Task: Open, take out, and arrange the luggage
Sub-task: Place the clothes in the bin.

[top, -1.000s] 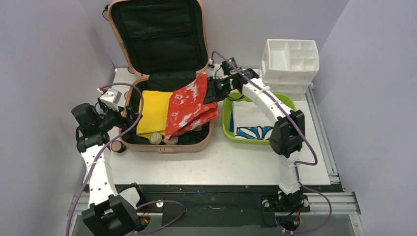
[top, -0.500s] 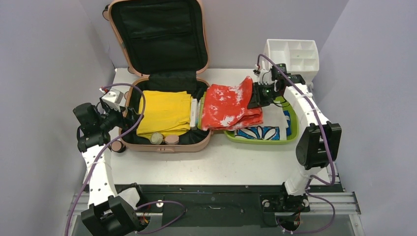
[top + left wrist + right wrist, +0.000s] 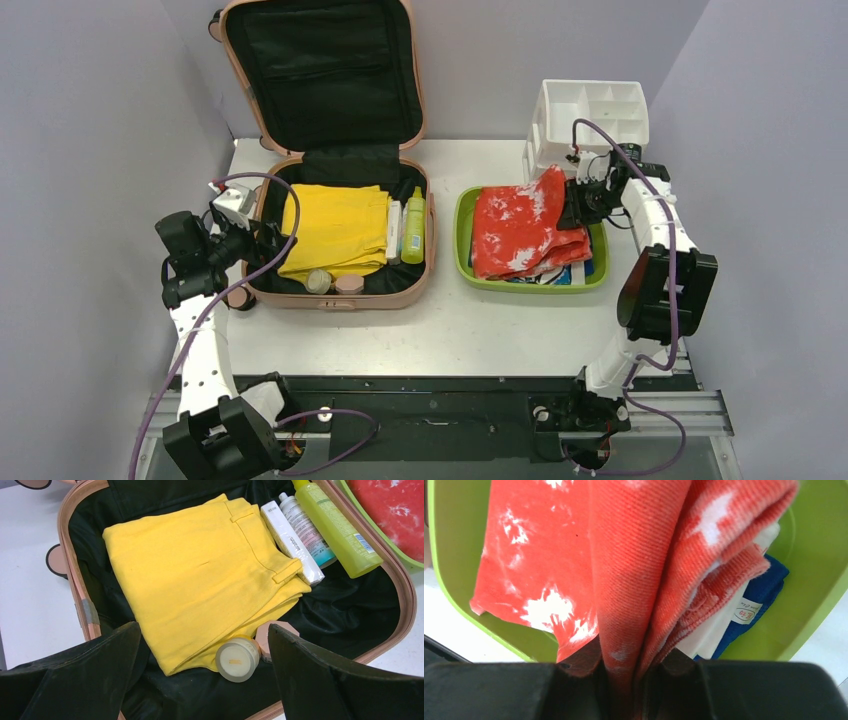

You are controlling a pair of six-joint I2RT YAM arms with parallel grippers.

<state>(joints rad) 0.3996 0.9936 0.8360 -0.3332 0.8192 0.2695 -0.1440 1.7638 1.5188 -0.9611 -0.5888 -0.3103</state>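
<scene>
Luggage [image 3: 345, 296]: salmon hard shell, rounded corners, black fabric lining, lid upright; it lies open on the desk [image 3: 450, 320], just ahead of the left end effector.
Left end effector [image 3: 203, 627]: fingers wide apart, holding nothing.
Right end effector [image 3: 624, 672]: narrow, clamped on a folded red-and-white woven cloth [image 3: 624, 570] draped into the lime-green tray [image 3: 819, 555] below it.
Left wrist only: belt loops on the yellow garment [image 3: 200, 575]; label print on the green bottle [image 3: 335, 527].
Right wrist only: sewn label on the blue cloth [image 3: 769, 587] under the red.
</scene>
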